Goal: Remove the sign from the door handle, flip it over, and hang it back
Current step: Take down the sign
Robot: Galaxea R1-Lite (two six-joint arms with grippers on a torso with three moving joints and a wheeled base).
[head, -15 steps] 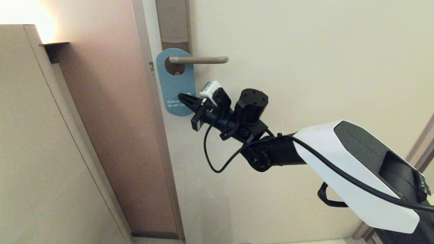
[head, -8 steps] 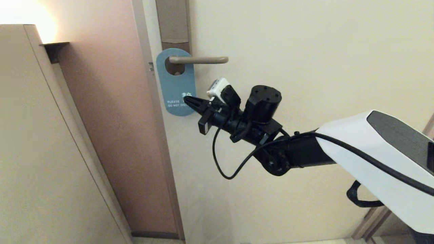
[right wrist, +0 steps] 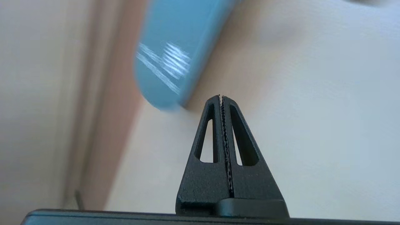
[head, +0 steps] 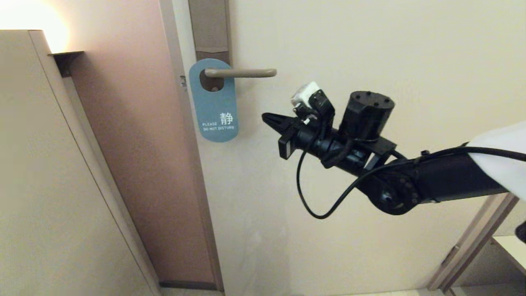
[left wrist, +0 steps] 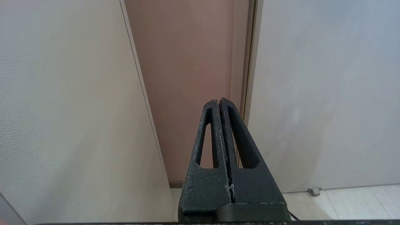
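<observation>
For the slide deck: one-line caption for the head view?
Right gripper, shut and empty, beside the blue sign hanging on the door handle.

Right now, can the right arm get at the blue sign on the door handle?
Probably yes: nothing stands between the right gripper and the sign on the door handle, but its jaws are shut.

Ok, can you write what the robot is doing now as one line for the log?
sign: blue face out, hanging on door handle | right gripper: jaws shut, empty, beside sign, not touching | left gripper: shut, parked
</observation>
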